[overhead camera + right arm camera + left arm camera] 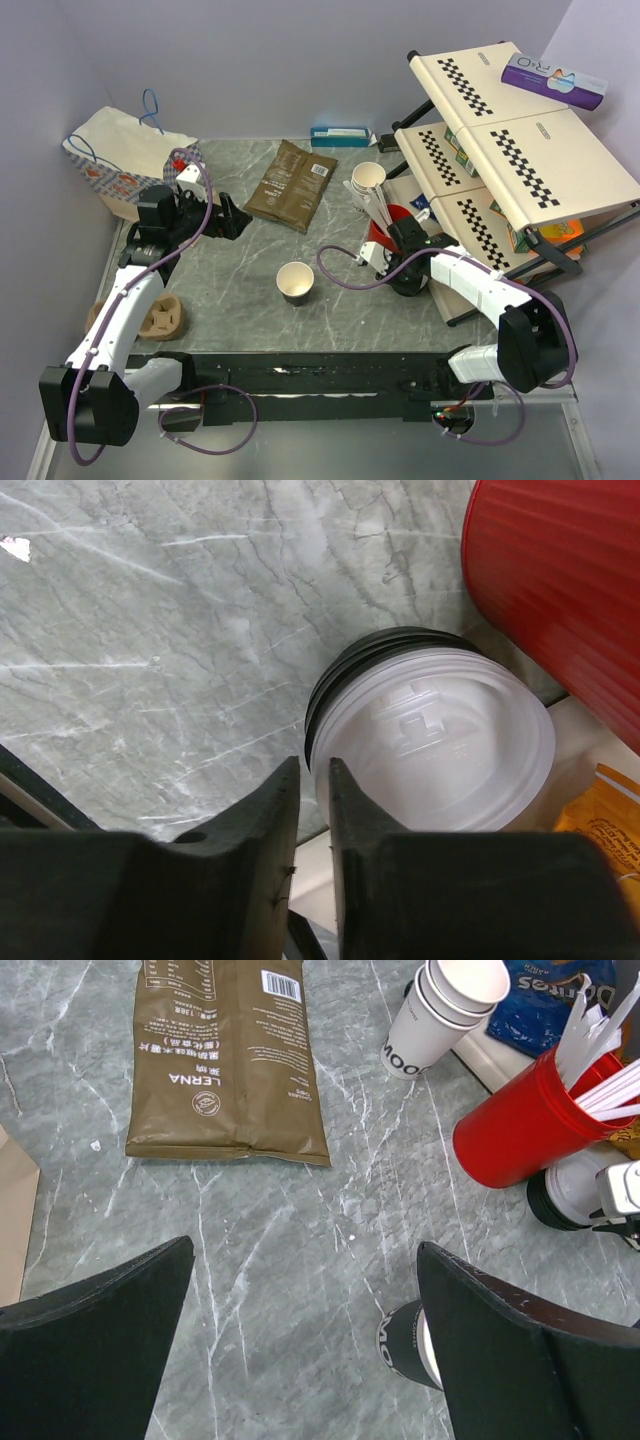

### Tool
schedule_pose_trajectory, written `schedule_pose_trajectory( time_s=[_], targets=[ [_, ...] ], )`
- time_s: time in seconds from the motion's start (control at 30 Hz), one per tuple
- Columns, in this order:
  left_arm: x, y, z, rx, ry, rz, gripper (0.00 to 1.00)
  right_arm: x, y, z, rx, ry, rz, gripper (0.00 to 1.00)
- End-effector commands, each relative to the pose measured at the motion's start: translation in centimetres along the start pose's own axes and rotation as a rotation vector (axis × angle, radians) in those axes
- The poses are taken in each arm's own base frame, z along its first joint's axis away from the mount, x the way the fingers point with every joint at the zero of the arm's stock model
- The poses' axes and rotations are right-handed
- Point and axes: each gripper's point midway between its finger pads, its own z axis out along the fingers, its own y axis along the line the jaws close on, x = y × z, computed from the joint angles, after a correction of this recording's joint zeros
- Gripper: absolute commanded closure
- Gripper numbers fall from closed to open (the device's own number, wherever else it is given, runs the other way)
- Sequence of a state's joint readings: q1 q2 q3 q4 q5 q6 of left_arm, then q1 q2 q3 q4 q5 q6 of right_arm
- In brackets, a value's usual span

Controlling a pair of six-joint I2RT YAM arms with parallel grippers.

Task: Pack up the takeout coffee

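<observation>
The takeout coffee cup point(295, 282) stands lidless mid-table, dark outside and cream inside; in the left wrist view it point(403, 1345) peeks out beside my right-hand finger. My left gripper point(232, 215) point(305, 1248) hangs open and empty over bare table, left of the cup. By the red cup of white sticks point(388, 228) lies a white plastic lid point(430, 740) point(375, 260) on a stack of black lids. My right gripper point(383, 262) point(312, 768) has its jaws nearly together, pinching the near rim of that white lid.
A brown coffee bag point(292, 185) lies at the back, with a stack of lidless cream cups point(368, 180) to its right. A white paper bag point(125, 160) stands far left. A cardboard cup carrier point(160, 318) sits near left. A folding rack point(520, 150) fills the right side.
</observation>
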State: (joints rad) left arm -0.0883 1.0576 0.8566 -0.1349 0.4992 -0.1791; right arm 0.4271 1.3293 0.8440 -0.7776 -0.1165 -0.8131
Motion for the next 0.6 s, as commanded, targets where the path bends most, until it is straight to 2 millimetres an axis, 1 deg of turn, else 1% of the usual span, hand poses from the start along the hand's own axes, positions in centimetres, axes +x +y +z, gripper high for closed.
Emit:
schedule_pose_trajectory(
  time_s=[0.0, 0.13, 0.2, 0.4, 0.57],
  targets=[
    [-1.0, -0.3, 0.1, 0.015, -0.040, 0.005, 0.00, -0.1, -0.4, -0.2, -0.004, 0.000, 0.001, 0.78],
    [-1.1, -0.3, 0.1, 0.018, -0.043, 0.000, 0.01, -0.1, -0.4, -0.5, -0.006, -0.003, 0.007, 0.85],
    [-1.0, -0.3, 0.1, 0.019, -0.044, -0.004, 0.01, 0.0, -0.3, -0.5, -0.008, 0.000, 0.008, 0.87],
    [-0.9, -0.3, 0.0, 0.019, -0.046, -0.004, 0.01, 0.1, -0.4, -1.0, -0.010, 0.006, 0.013, 1.00],
    [-0.9, -0.4, -0.1, 0.021, -0.047, -0.001, 0.01, 0.0, -0.6, -2.3, -0.001, -0.001, 0.032, 1.00]
  ],
)
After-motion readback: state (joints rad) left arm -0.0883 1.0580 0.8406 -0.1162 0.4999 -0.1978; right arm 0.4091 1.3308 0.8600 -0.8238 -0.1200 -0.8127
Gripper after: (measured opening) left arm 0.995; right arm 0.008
